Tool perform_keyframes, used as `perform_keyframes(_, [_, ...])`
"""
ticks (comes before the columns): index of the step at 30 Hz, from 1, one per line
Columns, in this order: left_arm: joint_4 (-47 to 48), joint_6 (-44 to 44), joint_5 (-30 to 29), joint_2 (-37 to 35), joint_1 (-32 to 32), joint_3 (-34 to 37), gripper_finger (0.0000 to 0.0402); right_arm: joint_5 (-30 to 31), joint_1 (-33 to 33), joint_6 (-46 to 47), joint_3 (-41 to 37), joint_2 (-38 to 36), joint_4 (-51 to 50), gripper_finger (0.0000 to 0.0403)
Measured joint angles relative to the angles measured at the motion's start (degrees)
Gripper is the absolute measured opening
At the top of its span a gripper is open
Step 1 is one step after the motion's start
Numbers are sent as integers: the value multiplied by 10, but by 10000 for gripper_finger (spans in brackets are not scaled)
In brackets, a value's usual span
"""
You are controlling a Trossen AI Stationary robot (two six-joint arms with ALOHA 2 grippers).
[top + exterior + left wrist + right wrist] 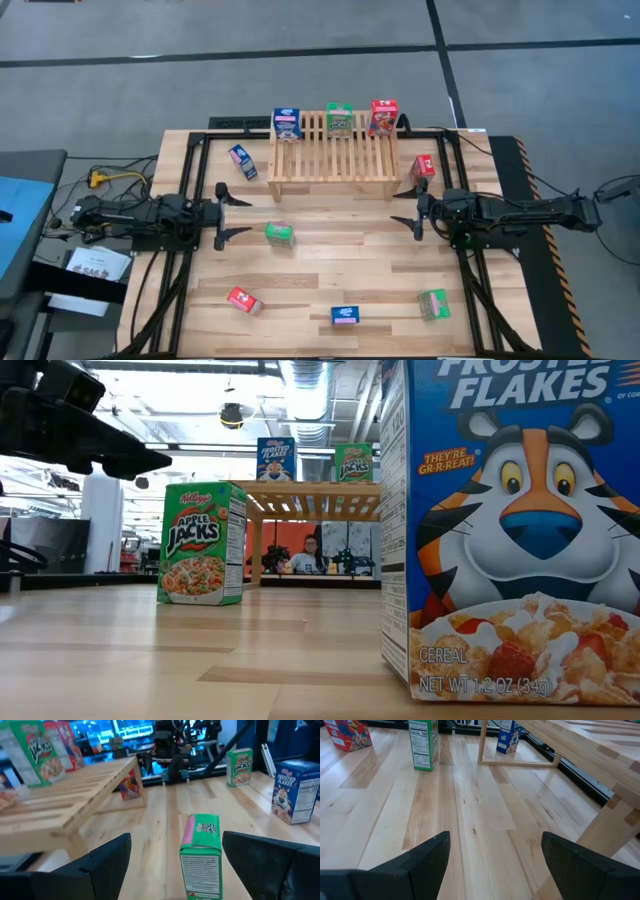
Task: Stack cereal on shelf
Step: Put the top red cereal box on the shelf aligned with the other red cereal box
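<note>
Nine small cereal boxes are spread over a wood-plank surface (330,270) that also carries the shelf (333,160), a pale slatted rack near the far edge. Both dark arms lie low at either side, each facing the middle. The left hand (232,214) sits just in front of the shelf's left corner with its fingers spread and nothing between them; the right hand (406,208) sits in front of the right corner, likewise spread and empty. Three boxes stand upright along the shelf's back edge: a blue box (287,124) at the left, a green box (339,119) in the middle and a red box (384,116) at the right. A second blue box (242,161) lies on the surface just left of the shelf, and a second red box (423,166) just right of it. A green box on the surface (279,234) stands right in front of the left hand's open fingers, apart from them. Nearer the front edge are a third red box (243,300), a third blue box (347,315) and a third green box (433,304), well apart from one another; whether these three stand or lie is hard to tell from overhead.
</note>
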State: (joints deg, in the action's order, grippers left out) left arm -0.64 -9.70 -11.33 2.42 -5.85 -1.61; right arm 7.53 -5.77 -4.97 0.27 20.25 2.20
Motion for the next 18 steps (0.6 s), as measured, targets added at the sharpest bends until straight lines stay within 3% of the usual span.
perform_keyframes(11, [-4, -40, -90, 18, 1, 0, 305, 0, 0, 0, 0, 0, 0, 338])
perform_keyframes(18, [-4, -33, -89, 21, 1, 0, 305, 0, 0, 0, 0, 0, 0, 338])
